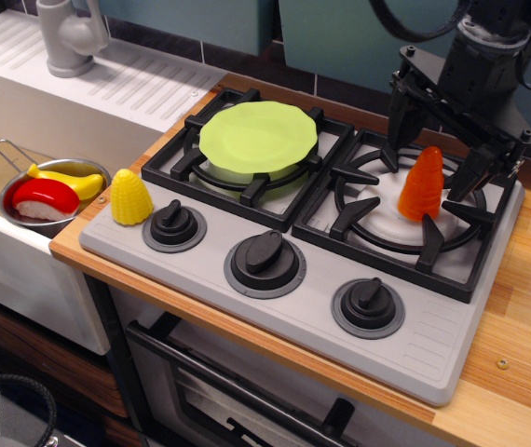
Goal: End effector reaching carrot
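The orange toy carrot point(421, 184) stands upright, tip up, on the white burner cap of the right-hand burner. My black gripper point(433, 149) hangs open just behind and above it. One finger point(399, 121) is to the carrot's left and the other finger point(473, 173) to its right. Neither finger touches the carrot, and the carrot's top lies between them.
A light green plate point(258, 136) lies on the left burner grate. A yellow toy corn cob point(130, 196) stands at the stove's front left. Three black knobs point(265, 259) line the front. A metal pot point(49, 196) with toy food sits in the sink at left.
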Motion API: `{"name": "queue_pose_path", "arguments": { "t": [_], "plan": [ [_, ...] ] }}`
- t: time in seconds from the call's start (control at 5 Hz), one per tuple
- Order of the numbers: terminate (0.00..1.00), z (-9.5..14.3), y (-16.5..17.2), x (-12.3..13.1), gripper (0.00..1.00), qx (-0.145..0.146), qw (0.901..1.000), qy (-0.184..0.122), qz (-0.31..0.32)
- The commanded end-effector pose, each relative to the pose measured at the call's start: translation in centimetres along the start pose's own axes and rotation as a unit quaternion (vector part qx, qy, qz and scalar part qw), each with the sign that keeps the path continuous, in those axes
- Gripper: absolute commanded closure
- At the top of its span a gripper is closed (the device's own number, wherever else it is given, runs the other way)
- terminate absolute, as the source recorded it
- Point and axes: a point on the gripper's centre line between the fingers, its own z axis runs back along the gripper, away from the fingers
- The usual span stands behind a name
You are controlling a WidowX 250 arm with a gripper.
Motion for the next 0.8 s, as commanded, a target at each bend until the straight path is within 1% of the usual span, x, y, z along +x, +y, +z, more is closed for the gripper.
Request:
{"name": "queue_pose_path", "arguments": {
  "t": [0.0, 0.2, 0.4, 0.6],
  "plan": [
    [0.00, -2.5, 0.6, 1.1, 0.00, 0.020, 0.9981, -0.059, -0.003],
    [0.00, -3.6, 0.8, 1.0, 0.00, 0.022, 0.9974, -0.069, -0.005],
    [0.00, -3.4, 0.7, 1.0, 0.00, 0.030, 0.9975, -0.063, -0.009],
    [0.00, -3.1, 0.7, 1.0, 0.00, 0.030, 0.9979, -0.057, -0.009]
  ]
}}
